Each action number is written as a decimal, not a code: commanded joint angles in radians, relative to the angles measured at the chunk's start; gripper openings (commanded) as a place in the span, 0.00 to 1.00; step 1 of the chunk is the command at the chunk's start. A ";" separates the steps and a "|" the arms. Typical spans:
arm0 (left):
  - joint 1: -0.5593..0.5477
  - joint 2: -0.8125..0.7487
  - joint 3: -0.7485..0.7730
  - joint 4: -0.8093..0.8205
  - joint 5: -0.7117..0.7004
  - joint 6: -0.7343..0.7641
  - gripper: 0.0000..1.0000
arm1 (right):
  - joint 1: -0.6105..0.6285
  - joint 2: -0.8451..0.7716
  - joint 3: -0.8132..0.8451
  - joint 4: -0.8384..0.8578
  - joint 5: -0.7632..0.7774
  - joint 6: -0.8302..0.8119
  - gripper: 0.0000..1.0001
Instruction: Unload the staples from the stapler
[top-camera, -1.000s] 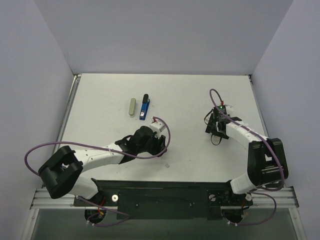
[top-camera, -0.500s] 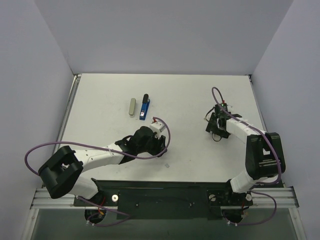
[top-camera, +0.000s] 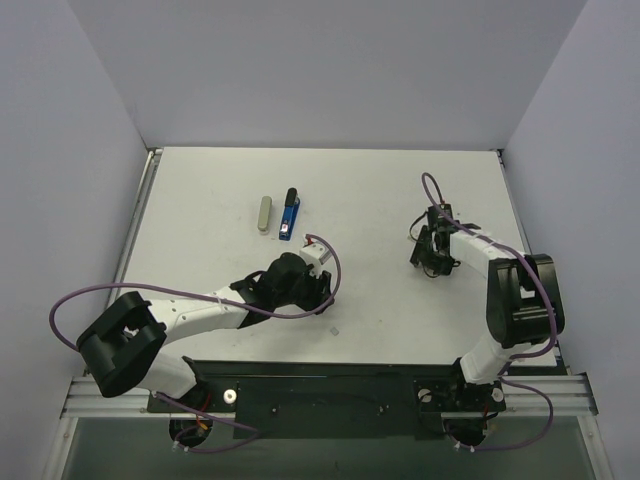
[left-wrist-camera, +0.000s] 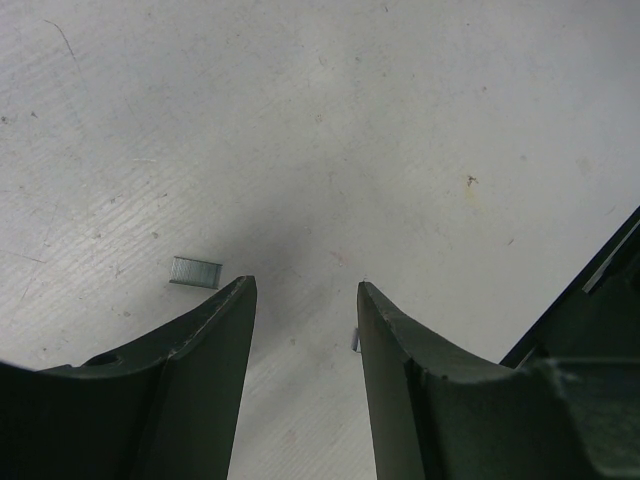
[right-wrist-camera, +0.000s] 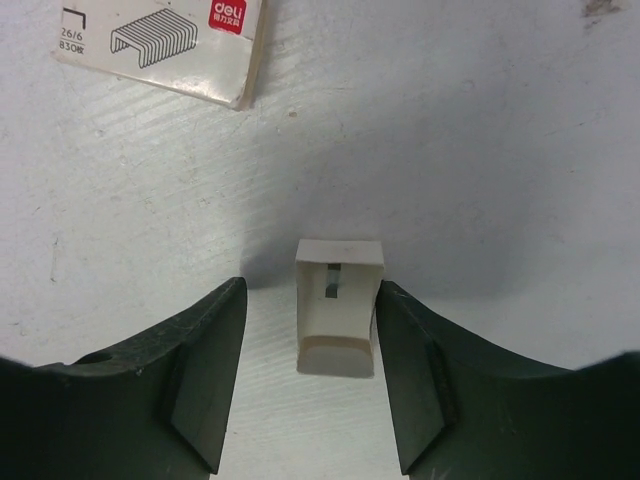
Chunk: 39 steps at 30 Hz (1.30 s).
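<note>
The left gripper hovered low over the white table with its jaws spread apart and nothing between them. One short strip of staples lay flat on the table just beside the tip of one finger, on its outer side and not in the gap. A second tiny bit lay close to the other finger. The blue and black stapler rested far from there, toward the back of the table, with a grey bar lying parallel beside it. The right gripper was also open and pinched nothing. Between its fingers stood a small pale tray with one staple piece inside, and a printed staple box lay further ahead. The risk was probably at the left side: if the jaws closed from this position, they would meet on empty table, because the strip was outside them. The strip was thin and flat, so a finger coming sideways could push it away or break it into pieces. At the right side, the tray looked light, and a small touch could tip it and spill the staple.
</note>
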 joint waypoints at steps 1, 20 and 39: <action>-0.005 -0.007 0.012 0.046 0.010 -0.006 0.55 | -0.001 0.032 0.018 -0.036 -0.047 0.014 0.48; -0.003 0.005 0.013 0.046 0.011 -0.005 0.55 | 0.103 0.082 0.076 -0.061 -0.135 -0.038 0.25; 0.000 -0.036 0.018 0.000 -0.068 0.028 0.55 | 0.499 0.173 0.202 -0.210 -0.202 -0.380 0.28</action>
